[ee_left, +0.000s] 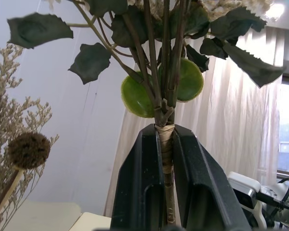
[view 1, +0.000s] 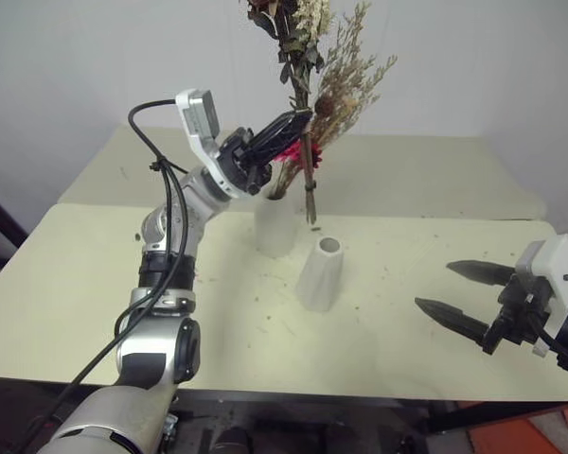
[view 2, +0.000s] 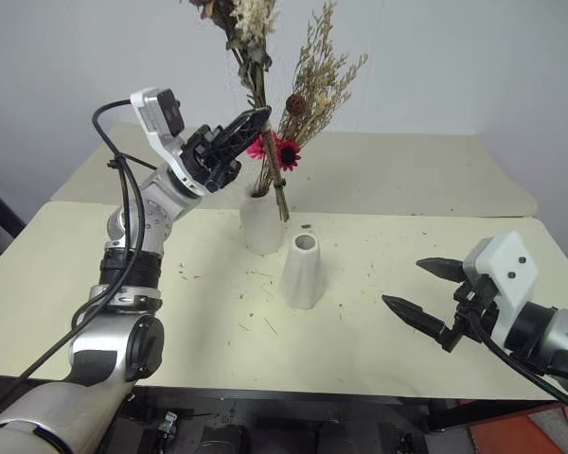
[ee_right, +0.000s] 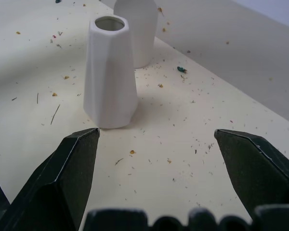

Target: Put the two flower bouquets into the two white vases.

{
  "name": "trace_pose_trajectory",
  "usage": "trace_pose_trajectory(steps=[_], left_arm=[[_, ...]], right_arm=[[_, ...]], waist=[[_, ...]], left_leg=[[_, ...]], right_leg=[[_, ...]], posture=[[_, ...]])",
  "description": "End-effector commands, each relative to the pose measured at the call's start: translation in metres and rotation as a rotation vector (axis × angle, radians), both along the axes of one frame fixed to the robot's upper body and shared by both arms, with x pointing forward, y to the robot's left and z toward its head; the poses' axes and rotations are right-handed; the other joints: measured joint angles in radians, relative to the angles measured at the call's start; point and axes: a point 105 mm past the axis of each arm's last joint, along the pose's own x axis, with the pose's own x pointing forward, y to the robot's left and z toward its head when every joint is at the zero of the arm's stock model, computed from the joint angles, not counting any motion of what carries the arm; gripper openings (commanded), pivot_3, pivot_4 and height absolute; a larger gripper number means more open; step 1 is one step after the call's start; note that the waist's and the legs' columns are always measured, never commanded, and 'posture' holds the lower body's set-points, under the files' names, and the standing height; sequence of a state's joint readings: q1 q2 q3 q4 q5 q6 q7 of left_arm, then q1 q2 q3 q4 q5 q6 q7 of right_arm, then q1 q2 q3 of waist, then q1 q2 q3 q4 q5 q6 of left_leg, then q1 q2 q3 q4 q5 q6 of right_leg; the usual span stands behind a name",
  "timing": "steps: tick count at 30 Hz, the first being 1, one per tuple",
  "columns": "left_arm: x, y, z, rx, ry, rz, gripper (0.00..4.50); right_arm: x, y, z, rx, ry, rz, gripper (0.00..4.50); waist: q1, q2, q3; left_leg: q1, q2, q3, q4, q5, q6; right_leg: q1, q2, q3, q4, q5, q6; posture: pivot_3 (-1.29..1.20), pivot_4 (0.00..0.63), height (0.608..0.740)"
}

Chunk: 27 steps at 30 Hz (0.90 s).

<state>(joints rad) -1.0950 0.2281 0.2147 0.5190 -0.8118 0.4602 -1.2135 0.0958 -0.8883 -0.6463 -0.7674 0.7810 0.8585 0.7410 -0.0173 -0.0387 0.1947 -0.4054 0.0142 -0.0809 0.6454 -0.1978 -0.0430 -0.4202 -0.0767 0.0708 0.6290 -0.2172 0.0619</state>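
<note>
Above the pale bench (view 1: 95, 284), the left hand (view 1: 282, 132) is closed tight on the taped stems of the fuller bouquet (view 1: 289, 38) of dark green leaves and pale blooms, holding it upright in the air. The stem ends (view 1: 312, 203) hang free, just above and behind the cone vase (view 1: 320, 273) and beside the rounded vase (view 1: 275, 225).

The right hand (view 1: 473, 298) hovers low over the bench, well to the right of the vases, its two black fingers spread wide with nothing between them.

There are two bouquets. The thin one (view 1: 346, 90), tan dried sprigs with a magenta daisy, already stands in the rounded vase. The fuller one is the one held aloft.

There are two white vases, standing upright near each other at the middle of the bench. The cone vase, nearer the robot, has an empty top hole (ee_right: 109, 22). Small plant crumbs (ee_right: 183, 70) are scattered over the bench top around them.
</note>
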Motion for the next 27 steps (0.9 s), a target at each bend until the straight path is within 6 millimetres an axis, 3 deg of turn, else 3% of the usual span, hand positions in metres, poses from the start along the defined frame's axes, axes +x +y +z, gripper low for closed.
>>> trace_pose_trajectory(steps=[1, 27], left_arm=[[-0.007, -0.007, 0.013, 0.0, -0.066, -0.03, 0.09], [0.008, -0.044, -0.036, 0.106, -0.009, -0.043, 0.09]], right_arm=[[-0.004, 0.002, 0.01, -0.008, -0.052, 0.011, 4.5], [0.004, 0.001, 0.01, -0.021, -0.1, -0.041, 4.5]], waist=[[0.0, 0.0, 0.0], [0.001, 0.0, 0.0]], left_leg=[[0.0, 0.0, 0.0, 0.0, 0.0, 0.0], [0.0, 0.0, 0.0, 0.0, 0.0, 0.0]], right_leg=[[0.0, 0.0, 0.0, 0.0, 0.0, 0.0], [0.0, 0.0, 0.0, 0.0, 0.0, 0.0]], posture=[[0.0, 0.15, 0.74], [0.0, 0.15, 0.74]])
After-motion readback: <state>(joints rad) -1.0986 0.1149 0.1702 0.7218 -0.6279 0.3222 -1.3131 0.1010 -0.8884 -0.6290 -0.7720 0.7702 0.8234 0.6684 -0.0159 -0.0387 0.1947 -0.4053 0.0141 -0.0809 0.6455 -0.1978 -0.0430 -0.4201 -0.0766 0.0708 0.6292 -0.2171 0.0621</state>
